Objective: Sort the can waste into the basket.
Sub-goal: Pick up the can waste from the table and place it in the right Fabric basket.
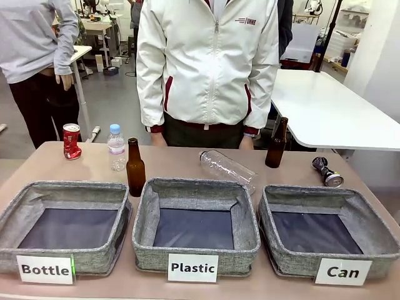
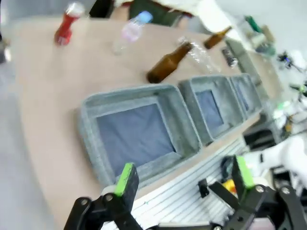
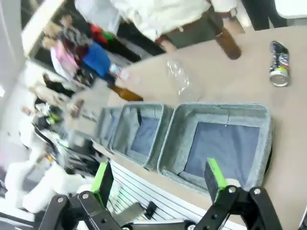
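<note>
Two cans lay outside the Can basket [image 1: 325, 195], which stood on the table [image 1: 175, 159] at the robot's right end of a row of three grey baskets, its dark lining bare. The dark can [image 1: 327, 172] lay on its side on the tabletop just beyond that basket's far rim, toward its right corner, close but not touching. The red can [image 1: 72, 141] stood upright and somewhat crumpled, well away from the Can basket, toward the table's far left.

Immediately left of the Can basket sat the Plastic basket [image 1: 195, 187], and left again the Bottle basket [image 1: 62, 189]. A brown bottle [image 1: 276, 144] stood upright beyond the Can basket's far left corner. A clear plastic bottle [image 1: 228, 167] lay on its side a little farther left. A second brown bottle [image 1: 135, 167] and a small water bottle [image 1: 116, 148] stood upright farther left still. A person in a white jacket [image 1: 209, 62] stood beyond the table, left of the Can basket.

The left gripper [image 2: 184, 172] hung over the near table edge, well apart from the Can basket, its green pads spread wide around nothing. The right gripper [image 3: 158, 173] hovered on the near side of the Can basket, fingers released and empty.
</note>
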`<action>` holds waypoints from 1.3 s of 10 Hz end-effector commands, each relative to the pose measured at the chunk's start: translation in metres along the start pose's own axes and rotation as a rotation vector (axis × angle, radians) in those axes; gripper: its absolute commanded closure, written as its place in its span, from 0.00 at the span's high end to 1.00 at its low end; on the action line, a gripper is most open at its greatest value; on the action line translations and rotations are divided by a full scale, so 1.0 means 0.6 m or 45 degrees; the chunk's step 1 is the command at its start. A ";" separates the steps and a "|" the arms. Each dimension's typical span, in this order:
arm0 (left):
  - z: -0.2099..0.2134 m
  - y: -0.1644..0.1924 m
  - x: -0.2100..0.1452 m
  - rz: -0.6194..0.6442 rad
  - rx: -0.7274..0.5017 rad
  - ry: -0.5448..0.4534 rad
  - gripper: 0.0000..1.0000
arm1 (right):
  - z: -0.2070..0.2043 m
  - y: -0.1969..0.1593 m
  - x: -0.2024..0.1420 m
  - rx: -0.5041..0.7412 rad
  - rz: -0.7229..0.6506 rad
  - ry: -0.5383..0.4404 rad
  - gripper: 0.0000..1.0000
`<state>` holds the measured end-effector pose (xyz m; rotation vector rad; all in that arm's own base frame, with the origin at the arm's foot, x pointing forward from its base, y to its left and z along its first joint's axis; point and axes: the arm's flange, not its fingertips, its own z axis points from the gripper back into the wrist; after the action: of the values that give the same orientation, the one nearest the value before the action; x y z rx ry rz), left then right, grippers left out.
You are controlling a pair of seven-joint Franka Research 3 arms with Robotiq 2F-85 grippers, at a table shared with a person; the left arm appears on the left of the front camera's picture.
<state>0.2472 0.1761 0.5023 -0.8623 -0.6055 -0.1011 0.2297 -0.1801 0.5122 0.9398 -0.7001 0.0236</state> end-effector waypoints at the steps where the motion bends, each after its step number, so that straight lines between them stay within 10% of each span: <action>1: -0.024 0.055 -0.030 0.104 -0.110 -0.087 1.00 | -0.004 -0.059 -0.030 0.176 -0.063 -0.123 1.00; 13: 0.006 0.102 -0.033 0.254 -0.083 -0.146 1.00 | 0.032 -0.101 -0.030 0.169 -0.166 -0.190 1.00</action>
<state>0.2488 0.2154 0.4514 -0.9852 -0.6165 0.1145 0.2224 -0.2244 0.4613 1.1246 -0.7566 -0.1378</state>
